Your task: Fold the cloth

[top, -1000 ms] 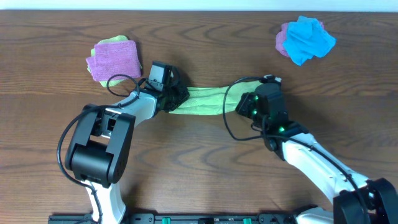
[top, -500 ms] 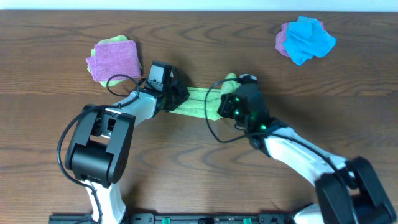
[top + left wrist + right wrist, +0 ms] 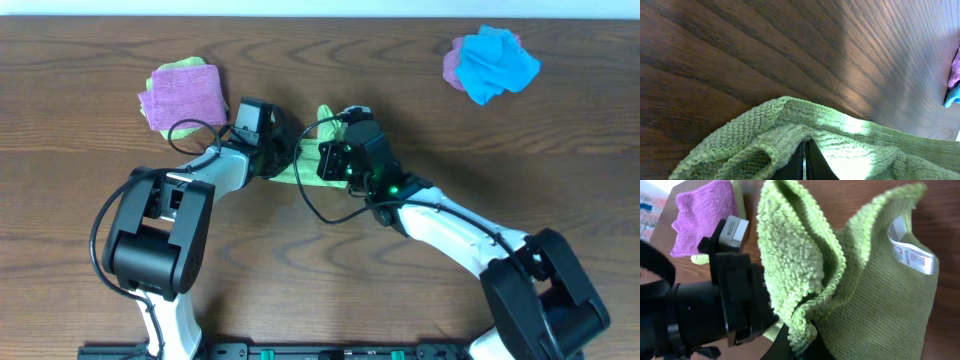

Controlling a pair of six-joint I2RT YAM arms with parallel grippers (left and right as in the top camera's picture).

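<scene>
Cloth (image 3: 307, 160), a light green terry piece, is lying bunched near the middle of the table (image 3: 560, 200), caught between my two arms. The left gripper (image 3: 283, 155) is pinching its left end. In the left wrist view I am seeing the dark fingers (image 3: 799, 161) pressed together, with green pile folding in around them. The right gripper (image 3: 325, 152) is clamping the other end and holding it raised, close beside the left one, so the fabric is doubling over on itself with one flap standing upward.

Through the right wrist camera I am looking at a white sewn-in tag (image 3: 910, 250) showing on the cloth's smoother face near the upper right edge. It is carrying lines of small print with some reddish marks, but the print is too small for me to read.

A purple towel (image 3: 183, 93) is sitting folded on a yellow-green one at the upper left, near the left arm. A crumpled blue cloth (image 3: 497, 60) is resting against another purple piece at the far upper right, well apart.
</scene>
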